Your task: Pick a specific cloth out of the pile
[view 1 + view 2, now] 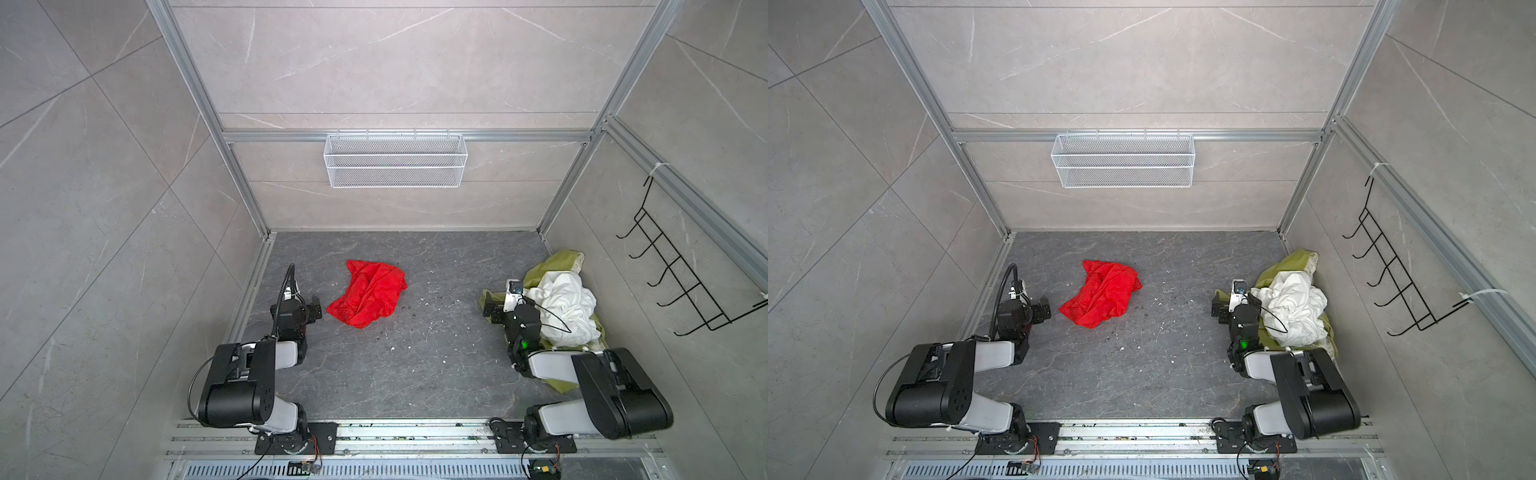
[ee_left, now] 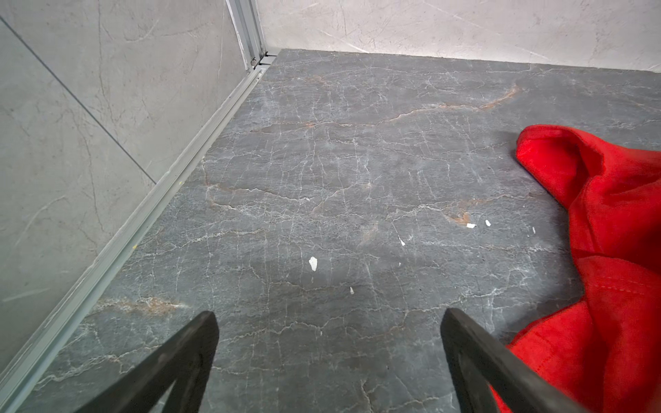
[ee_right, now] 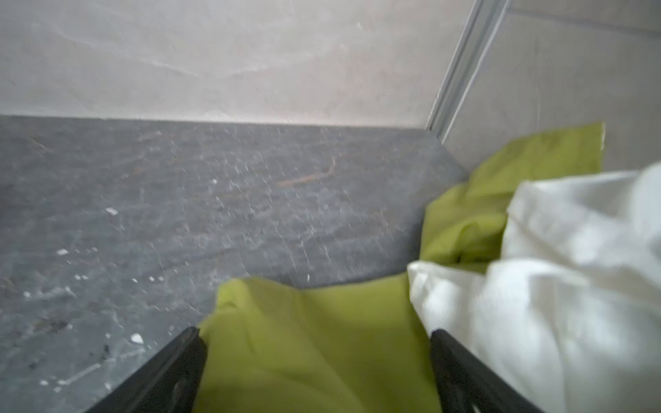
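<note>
Red thin cloth (image 1: pixel 368 293) lies apart from the olive-and-white fabric pile (image 1: pixel 559 305); we judge it limp, pinchable at a fold. Left gripper (image 2: pixel 329 313), right gripper (image 3: pixel 315 332): released.

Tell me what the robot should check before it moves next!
1. The bright red, thin, crumpled cloth lies apart from the pile of olive-green and white soft fabrics: ok.
2. The left end effector is open and empty: ok.
3. The left end effector is over the red cloth: not ok; it is beside it, above bare dark grey stone floor.
4. The right end effector is open, gripping nothing: ok.
5. The right end effector is clear of the olive-green cloth: cannot tell; it hangs over that cloth's edge.
</note>
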`<move>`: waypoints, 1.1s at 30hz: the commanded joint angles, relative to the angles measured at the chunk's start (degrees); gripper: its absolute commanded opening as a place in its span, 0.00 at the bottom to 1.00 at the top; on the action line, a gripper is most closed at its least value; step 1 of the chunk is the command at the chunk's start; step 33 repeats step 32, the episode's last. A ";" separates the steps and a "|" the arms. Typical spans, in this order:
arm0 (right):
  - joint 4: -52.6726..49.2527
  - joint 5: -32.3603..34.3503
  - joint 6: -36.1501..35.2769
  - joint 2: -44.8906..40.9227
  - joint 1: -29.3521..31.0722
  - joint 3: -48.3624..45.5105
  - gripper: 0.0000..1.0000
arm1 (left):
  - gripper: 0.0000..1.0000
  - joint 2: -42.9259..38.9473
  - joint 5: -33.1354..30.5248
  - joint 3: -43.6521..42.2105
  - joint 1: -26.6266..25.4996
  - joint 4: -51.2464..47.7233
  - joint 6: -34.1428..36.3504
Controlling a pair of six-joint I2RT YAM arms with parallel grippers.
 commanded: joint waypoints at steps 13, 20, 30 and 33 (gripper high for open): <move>-7.47 -13.61 0.98 -0.22 -4.18 6.60 0.99 | 1.00 0.77 0.40 0.12 0.01 3.01 -0.55; -8.97 -12.35 1.85 0.09 -4.31 7.55 1.00 | 1.00 0.79 0.39 0.11 -0.01 3.11 -0.50; -9.77 -12.40 1.89 0.32 -4.31 8.13 0.99 | 1.00 0.79 0.22 0.12 0.00 3.05 -0.49; -9.15 -12.36 1.83 0.05 -4.30 7.65 1.00 | 1.00 0.79 0.36 0.12 -0.01 3.06 -0.50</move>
